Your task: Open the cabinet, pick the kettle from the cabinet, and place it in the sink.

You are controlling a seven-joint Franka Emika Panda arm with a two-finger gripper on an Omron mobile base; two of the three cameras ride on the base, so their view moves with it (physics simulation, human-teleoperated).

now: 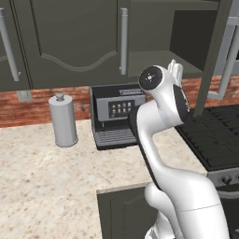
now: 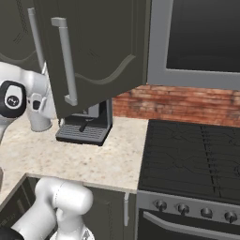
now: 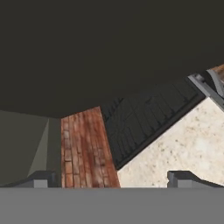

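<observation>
- the cabinet hangs on the wall above the counter; its right-hand door stands swung out toward the room, seen almost edge-on in the left base view and face-on in the right base view, with its long silver bar handle on the near edge.
- behind the open door a bare stretch of shelf and a dark interior show; i cannot make out the kettle in there from these angles.
- the gripper has its two dark fingertips set wide apart at the bottom of the hand view, nothing between them.
- in the hand view the inner face of the open door is a broad dark surface across the top, with brick wall, black stove grate and speckled counter below it.
- the white arm rises from the base and bends up, its hand in front of the open cabinet.
- on the counter sit a black coffee machine against the brick, and left of it a tall grey cylinder with a knob.
- the stove stands right of the counter, with a row of knobs along its front.
</observation>
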